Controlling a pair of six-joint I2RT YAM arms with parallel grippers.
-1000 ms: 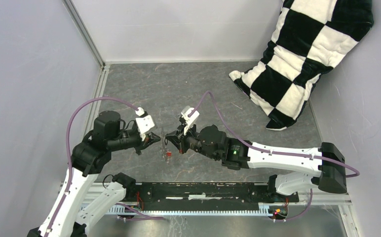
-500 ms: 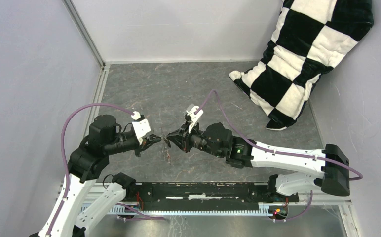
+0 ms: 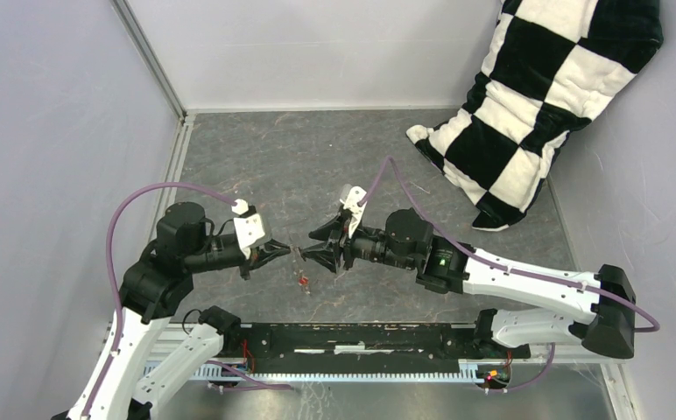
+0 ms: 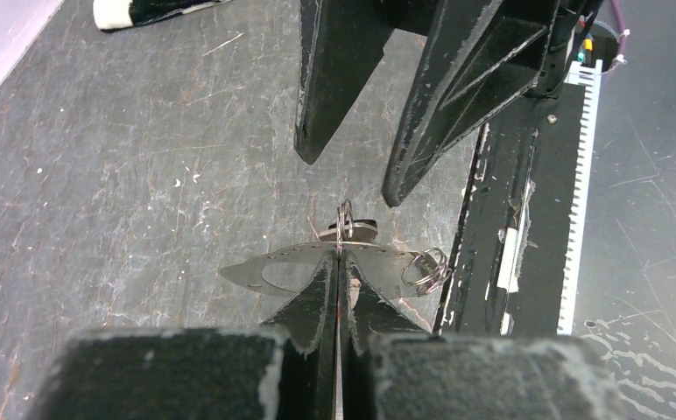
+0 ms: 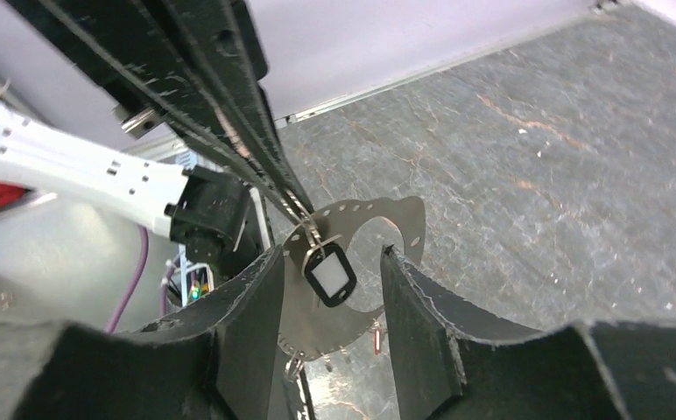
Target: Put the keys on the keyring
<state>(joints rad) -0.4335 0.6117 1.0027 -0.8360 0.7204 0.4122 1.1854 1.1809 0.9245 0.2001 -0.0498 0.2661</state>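
Observed: the right gripper (image 5: pixel 330 255) has just let go. Its jaws now stand half apart on either side of the small black key with pale spot (image 5: pixel 330 278), which seems to hang from the thin grey metal oval keyring (image 5: pixel 391 214). The left gripper (image 4: pixel 338 262) stays clamped on that ring above the grey table (image 3: pixel 256 157). The tiny red key (image 3: pixel 302 280) is below it; hanging or dropped, I cannot tell. The black-and-white checked cushion (image 3: pixel 536 96) is well apart and blocks nothing.

The top camera looks down from 6 o'clock, far off. The left wrist camera faces 3 o'clock and the right wrist camera 9 o'clock, both close. All three share the keyring (image 5: pixel 378 210).
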